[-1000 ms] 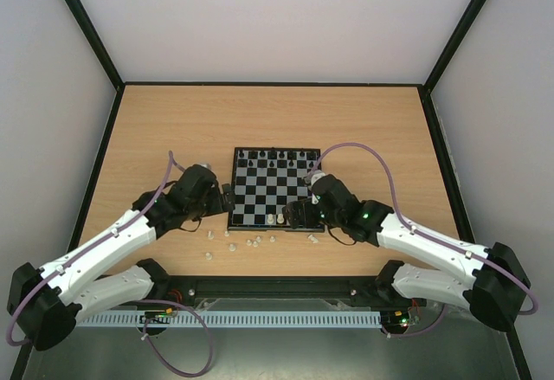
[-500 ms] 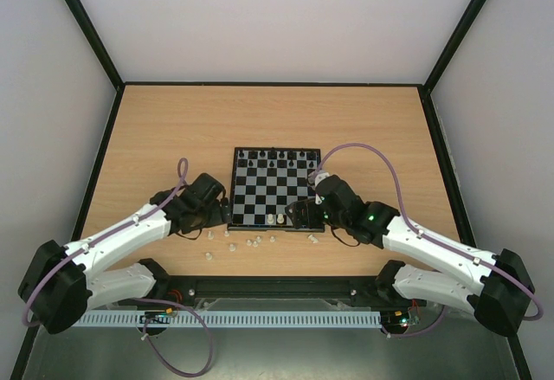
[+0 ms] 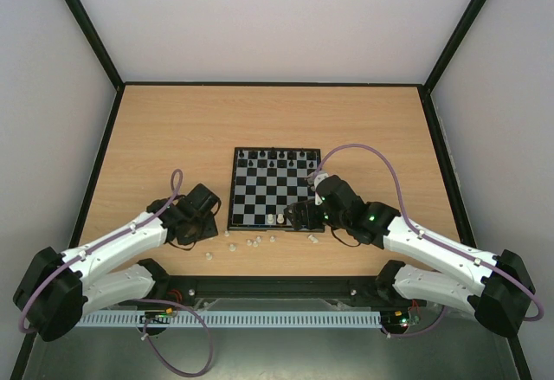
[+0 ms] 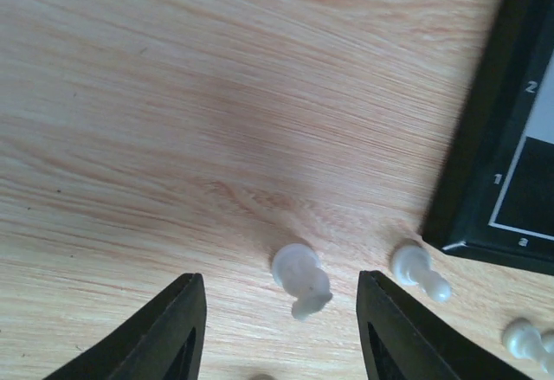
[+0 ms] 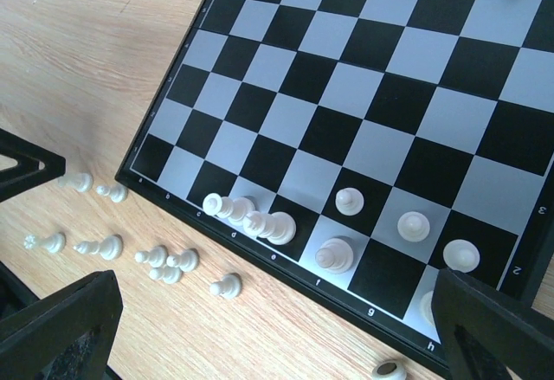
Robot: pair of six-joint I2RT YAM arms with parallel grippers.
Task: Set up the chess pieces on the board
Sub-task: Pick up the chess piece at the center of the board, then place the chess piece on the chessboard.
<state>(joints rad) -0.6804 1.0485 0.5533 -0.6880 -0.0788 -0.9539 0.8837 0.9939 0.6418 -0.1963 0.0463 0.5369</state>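
Observation:
The board (image 3: 260, 191) lies mid-table, with black chess pieces (image 3: 273, 153) along its far ranks. Several white pieces (image 5: 349, 200) stand near its front right, and two white ones (image 5: 251, 217) stand on the front rank. More white pieces (image 3: 253, 241) lie loose on the wood in front. My left gripper (image 3: 210, 231) is low by the board's front-left corner (image 4: 450, 237). It is open, its jaws either side of a standing white piece (image 4: 301, 278) without touching it. My right gripper (image 3: 299, 215) hovers open over the board's front right with nothing held.
Another white piece (image 4: 420, 272) stands just off the board's corner, to the right of my left fingers. A loose piece (image 5: 389, 370) rests on the wood by the front-right edge. A black frame (image 3: 268, 84) and walls bound the wooden table.
My left arm has drawn back from the board's left edge toward the loose white pieces. Its jaws have narrowed around one. The right arm has barely moved.

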